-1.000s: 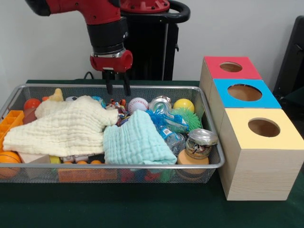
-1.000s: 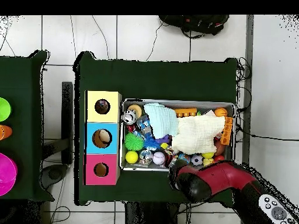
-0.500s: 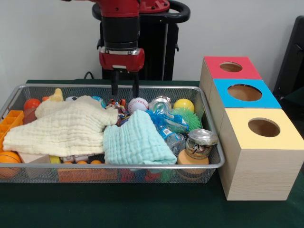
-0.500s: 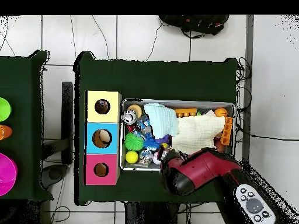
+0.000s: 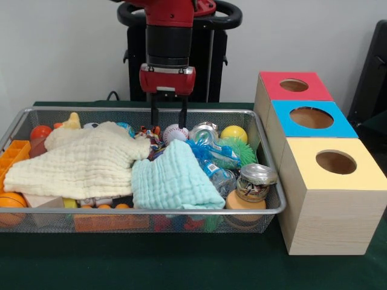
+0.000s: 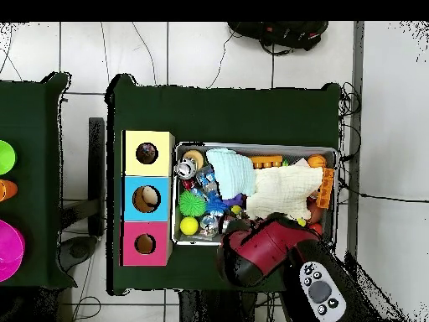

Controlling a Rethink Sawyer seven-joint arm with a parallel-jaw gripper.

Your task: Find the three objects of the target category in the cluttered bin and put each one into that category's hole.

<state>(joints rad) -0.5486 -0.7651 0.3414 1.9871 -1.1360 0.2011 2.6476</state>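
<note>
The gripper (image 5: 168, 119) hangs with its two black fingers (image 5: 155, 118) spread apart and empty, tips straddling the baseball (image 5: 175, 133) that lies directly beneath them near the far wall of the wire bin (image 5: 266, 158). That ball is white with red stitching, partly sunk among the clutter. Beside the jaws toward the boxes, past a crumpled silver can (image 5: 203, 132), sits a plain yellow ball (image 5: 233, 133); on the jaws' other side, further along the same far wall, a small red-orange ball (image 5: 40, 132) shows; well forward of them, at the bin's near corner, lies an orange basketball (image 5: 11, 207) — four of the balls that can be counted, though cloth hides much.

Two cloths cover the middle: a cream muslin cloth (image 5: 78, 162) and a mint muslin cloth (image 5: 172, 179), both forward of the fingers. One green spiky ball (image 5: 240, 150) rests just past the yellow one, and one glass jar (image 5: 255, 181) stands on an orange lid at the near corner by the boxes.

Three wooden boxes stand in a row outside the bin's end: red-topped box (image 5: 292, 86), blue-topped box (image 5: 311, 118), yellow-topped box (image 5: 334, 163), each with one round hole. In the overhead view the arm (image 6: 265, 250) covers the bin's edge — open air surrounds the fingers above the bin rim
</note>
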